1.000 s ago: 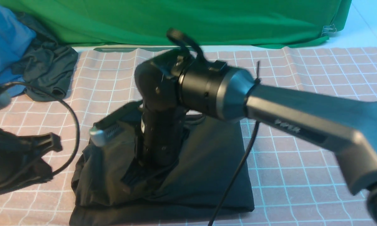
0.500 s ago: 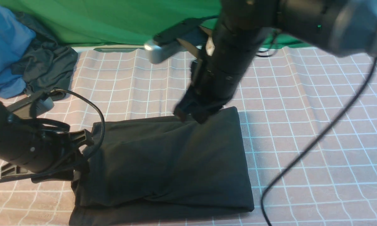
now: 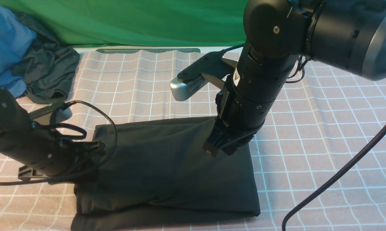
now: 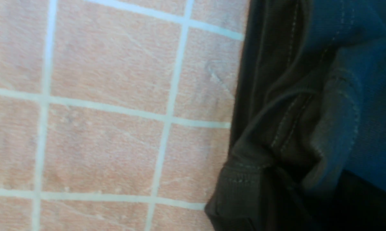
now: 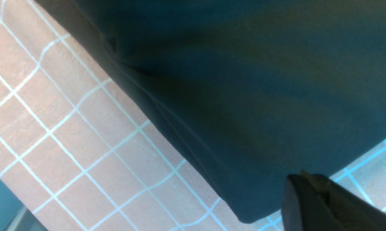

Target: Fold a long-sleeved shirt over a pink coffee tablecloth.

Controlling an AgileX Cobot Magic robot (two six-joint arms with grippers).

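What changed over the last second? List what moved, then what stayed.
The right arm rose off the left middle of the shirt, swung to the far right corner and now has its shut right gripper high over that corner. The shirt's bunched top now lies flat. The left gripper moved in to the shirt's left edge. The tablecloth, the clothes pile and the green cloth stayed put.
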